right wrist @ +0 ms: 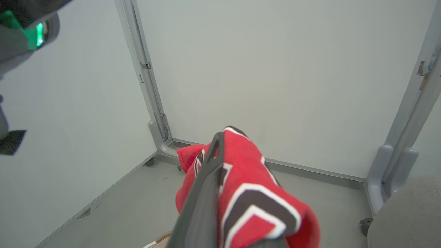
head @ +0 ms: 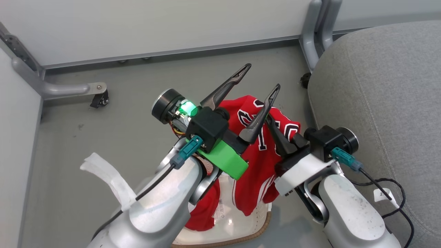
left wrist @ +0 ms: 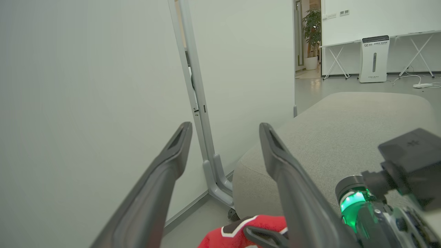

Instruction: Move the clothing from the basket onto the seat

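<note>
The fingers (head: 283, 142) of the right gripper (head: 273, 124) are clamped together on a red jersey (head: 256, 162) with white trim and black, white-edged numerals. The cloth drapes over them and hangs down, lifted above the basket (head: 256, 235). From the right wrist, one dark finger (right wrist: 206, 193) runs up the middle while the jersey (right wrist: 255, 193) folds over its other side, hiding the second finger. The left gripper (head: 261, 76) is raised higher above the basket. Its two fingers (left wrist: 286, 179) are spread wide apart with nothing between them, and their tips point away from the basket over the grey floor (head: 103, 144). The jersey's lower hem dangles just over the cream-white basket, whose brown rim shows at the bottom of the head view. A second red garment (head: 203, 215) lies inside the basket beside a paper label (head: 220, 210) on its base. The seat (head: 379, 86), a big grey fabric cushion, stands just to the basket's right, and none of the clothing is on it. Beyond the basket, white partition panels (head: 172, 27) on grey posts (head: 315, 31) close off the floor.
</note>
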You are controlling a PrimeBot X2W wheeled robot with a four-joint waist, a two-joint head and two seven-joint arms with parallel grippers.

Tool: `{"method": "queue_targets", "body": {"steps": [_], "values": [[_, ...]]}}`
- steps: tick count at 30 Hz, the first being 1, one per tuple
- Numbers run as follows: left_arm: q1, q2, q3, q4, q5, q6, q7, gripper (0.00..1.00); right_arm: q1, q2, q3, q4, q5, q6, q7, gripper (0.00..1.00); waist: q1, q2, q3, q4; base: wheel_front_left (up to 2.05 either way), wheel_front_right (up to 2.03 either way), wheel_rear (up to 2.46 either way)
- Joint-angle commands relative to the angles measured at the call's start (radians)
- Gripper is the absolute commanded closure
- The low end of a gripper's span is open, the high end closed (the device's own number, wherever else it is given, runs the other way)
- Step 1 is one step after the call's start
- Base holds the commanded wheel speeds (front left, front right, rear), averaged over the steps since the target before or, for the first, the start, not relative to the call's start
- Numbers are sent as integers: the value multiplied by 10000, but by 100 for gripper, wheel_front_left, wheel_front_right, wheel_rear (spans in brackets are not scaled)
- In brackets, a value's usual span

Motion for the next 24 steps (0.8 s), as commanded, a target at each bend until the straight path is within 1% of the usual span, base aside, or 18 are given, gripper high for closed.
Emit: {"method": "queue_targets", "body": {"steps": [1, 9, 18, 24], "values": [[155, 97, -27, 27, -1, 41, 2, 0, 162, -39, -130, -11, -143, -10, -28, 100, 0, 85, -9, -212, 0, 0, 0], [439, 206, -323, 105, -19, -13, 75, 0, 608, -39, -859, -225, -709, -10, -28, 100, 0, 85, 26, -1023, 0, 0, 0], [661, 179, -693, 262, -17, -80, 74, 0, 1290, -35, -1655, -584, -1128, -10, -26, 100, 0, 85, 179, -2036, 0, 0, 0], [603, 215, -763, 306, -2, -12, 73, 0, 1810, -36, -2075, -871, -1317, -10, -28, 100, 0, 85, 357, -2642, 0, 0, 0]]}}
